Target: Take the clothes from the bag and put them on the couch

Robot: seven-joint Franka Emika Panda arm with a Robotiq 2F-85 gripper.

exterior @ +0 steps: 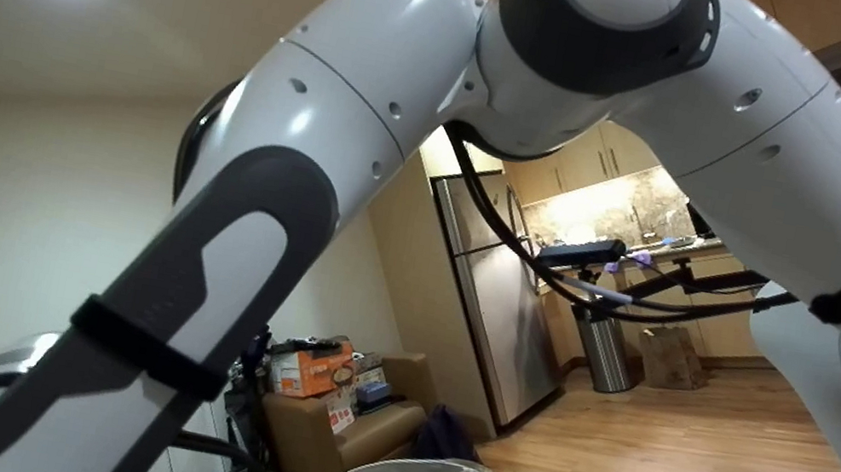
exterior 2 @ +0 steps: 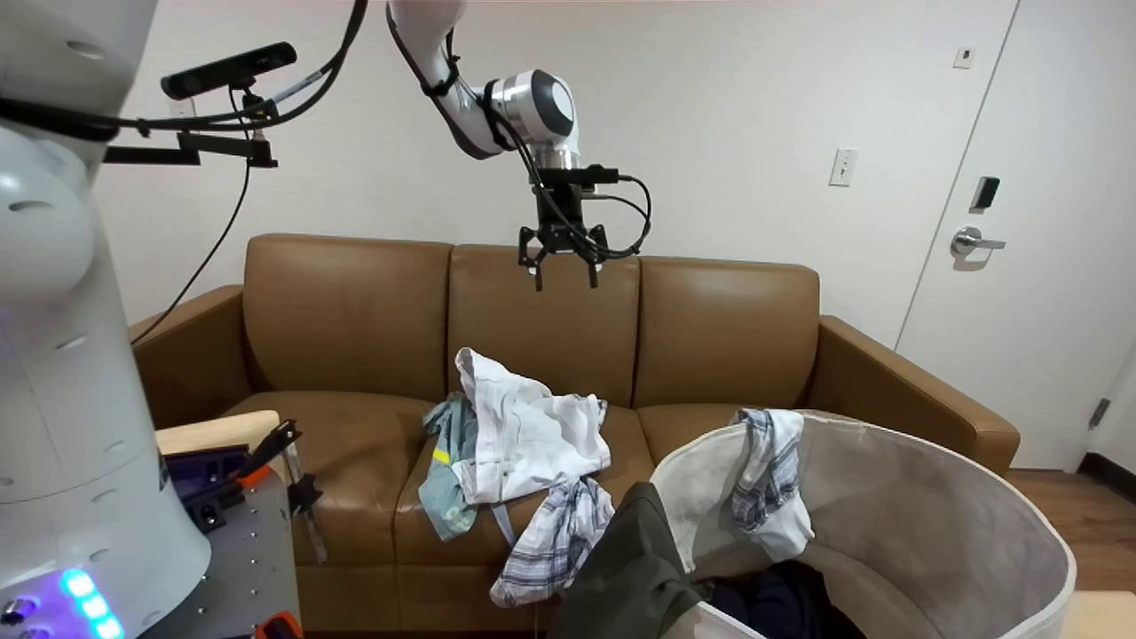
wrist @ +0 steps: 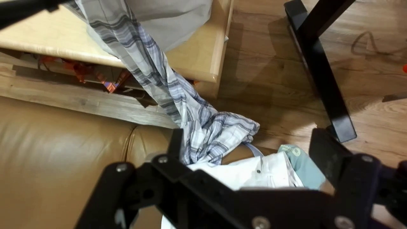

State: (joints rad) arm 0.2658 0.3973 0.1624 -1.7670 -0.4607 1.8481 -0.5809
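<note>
a robot's gripper (exterior 2: pixel 565 280) hangs, jaws spread, above a brown couch (exterior 2: pixel 342 311), where a white garment (exterior 2: pixel 537 439) lies crumpled partly over a grey-green garment (exterior 2: pixel 448 497) and a plaid garment (exterior 2: pixel 555 539) trails off the seat toward a light grey bag (exterior 2: pixel 932 506). nearer to us, the bag stands in front of the couch, an olive-green garment (exterior 2: pixel 632 564) slung over its rim, plaid fabric (exterior 2: pixel 769 470) hanging inside and dark cloth (exterior 2: pixel 790 608) lying low within.

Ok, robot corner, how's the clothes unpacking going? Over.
Black two-fingered gripper open, empty, above brown cushioned couch. White garment on couch; dark cloth inside round grey fabric bag. Possible snag: plaid cloth, seemingly stretched from couch to bag's rim.
</note>
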